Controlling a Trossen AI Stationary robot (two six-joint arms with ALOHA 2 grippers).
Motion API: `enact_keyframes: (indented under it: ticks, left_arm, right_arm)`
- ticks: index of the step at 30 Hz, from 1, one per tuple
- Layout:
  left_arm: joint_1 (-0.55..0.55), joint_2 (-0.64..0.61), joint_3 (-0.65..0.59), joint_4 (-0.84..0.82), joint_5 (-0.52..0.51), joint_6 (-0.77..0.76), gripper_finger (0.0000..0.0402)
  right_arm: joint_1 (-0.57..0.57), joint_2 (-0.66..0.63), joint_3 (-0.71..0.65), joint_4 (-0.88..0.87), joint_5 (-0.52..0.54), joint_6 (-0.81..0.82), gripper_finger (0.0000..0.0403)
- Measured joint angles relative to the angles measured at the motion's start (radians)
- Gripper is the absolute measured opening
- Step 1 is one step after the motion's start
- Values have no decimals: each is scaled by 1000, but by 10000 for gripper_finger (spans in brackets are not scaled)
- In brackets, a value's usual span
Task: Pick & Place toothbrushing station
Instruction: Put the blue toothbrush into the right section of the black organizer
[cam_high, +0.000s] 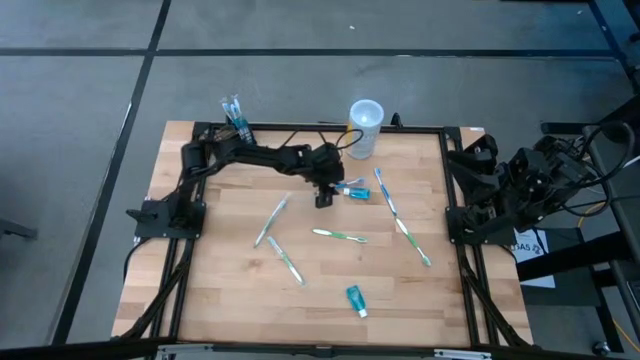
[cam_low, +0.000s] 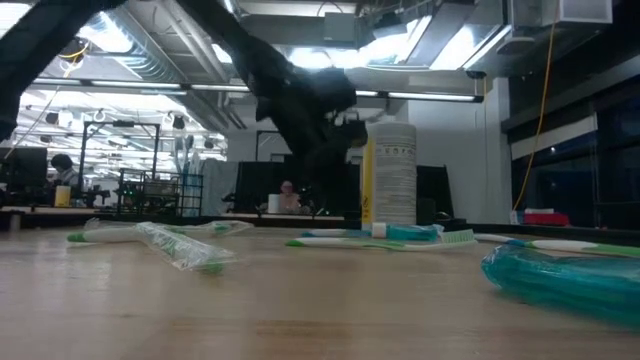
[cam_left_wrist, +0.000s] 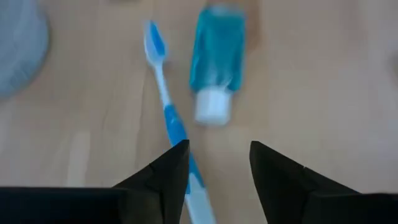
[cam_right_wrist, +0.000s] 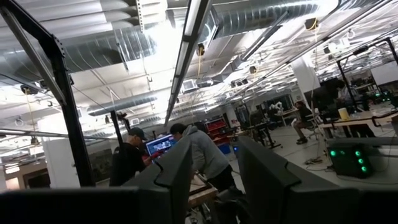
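Toothbrushing station (cam_high: 236, 122) sits at the upper left of the counter (cam_high: 230, 290) in the high view, brushes already upright in it. Left claw (cam_left_wrist: 214, 163), fingers spread and empty, hovers mid-frame over a blue toothbrush (cam_left_wrist: 168, 112) beside a teal tube (cam_left_wrist: 216, 59): a pick in hand. Next: descend, pinch the handle. Right claw (cam_right_wrist: 214, 171), spread, waits at the right edge.

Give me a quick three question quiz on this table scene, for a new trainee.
1. True or false: the left pincer is shut.
2. What stands upright on the table? A: the white cup. B: a kettle. C: a vase.
3. Fill in: beside the teal tube lies a blue ____.
Key: 1 false, it is open; 2 A; 3 toothbrush.
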Motion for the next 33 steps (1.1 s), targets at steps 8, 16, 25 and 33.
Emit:
enact_keyframes:
  ticks: [8, 16, 25, 33]
  left_arm:
    - [29, 39, 14, -8, -16, 12, 152]
    - [37, 58, 14, 10, -23, 11, 143]
    - [16, 69, 14, 20, -67, -15, 123]
    - [25, 66, 20, -71, -62, -31, 35]
  right_arm:
    - [0, 0, 0, 7, -14, 0, 130]
    - [10, 0, 0, 7, -14, -8, 130]
    - [26, 0, 0, 15, 9, -11, 130]
    - [26, 0, 0, 15, 10, -11, 130]
